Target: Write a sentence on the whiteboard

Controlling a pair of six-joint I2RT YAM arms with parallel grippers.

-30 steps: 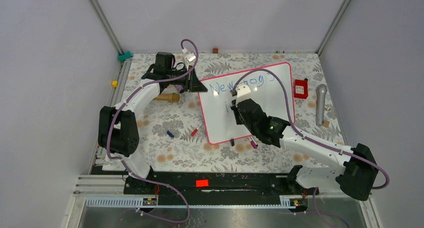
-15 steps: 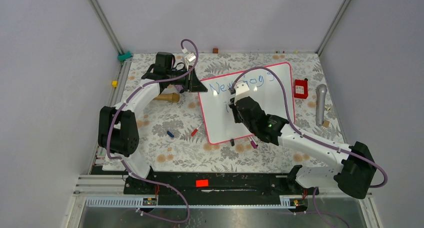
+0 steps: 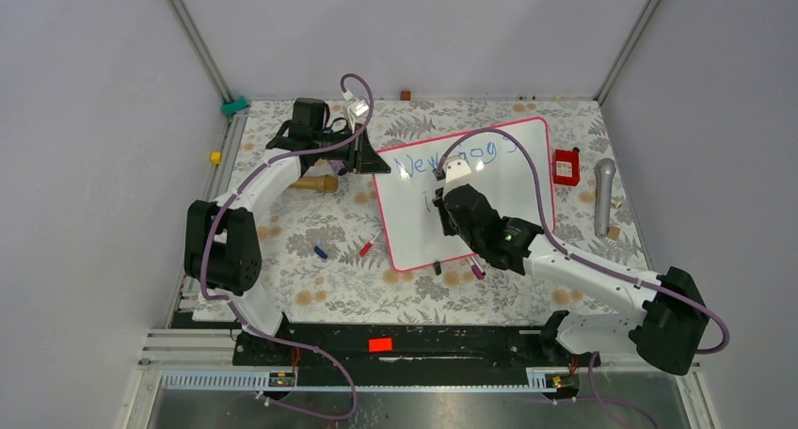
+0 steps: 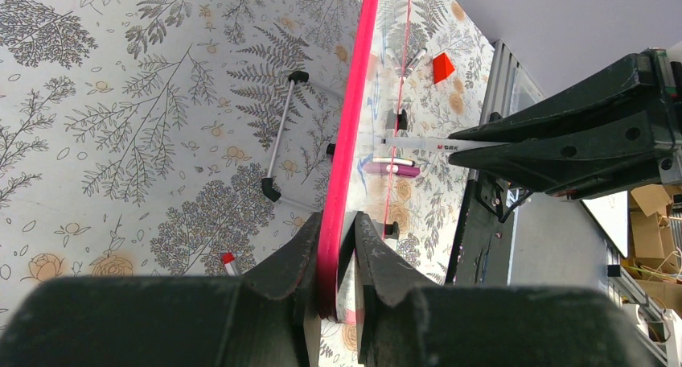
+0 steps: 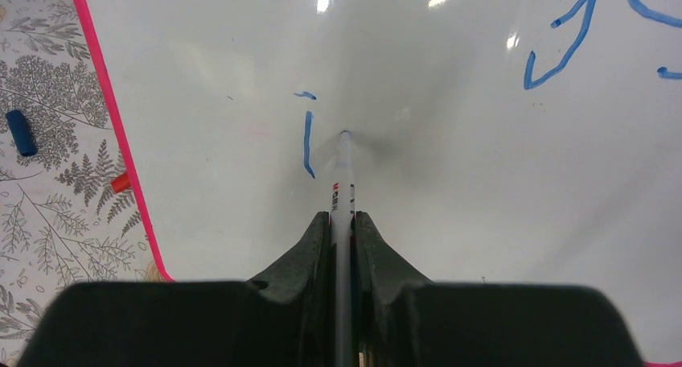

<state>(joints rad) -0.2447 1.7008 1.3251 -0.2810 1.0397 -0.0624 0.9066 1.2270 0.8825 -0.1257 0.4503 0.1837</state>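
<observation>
Whiteboard [image 3: 414,231] tilted on the table [image 3: 311,217] | left gripper [image 4: 338,222] pinches its pink frame edge, arm arched in from the left | right gripper [image 5: 342,222] clamps marker [image 5: 344,170], forearm stretched low over board, tip touching beside "i" of the sentence [image 5: 308,146]

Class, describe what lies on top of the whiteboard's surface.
The whiteboard bears blue writing: "New" and more on top, a lone "i" below. The marker in the right pincer rests its tip beside it. The right arm covers some letters in the overhead view.
</observation>
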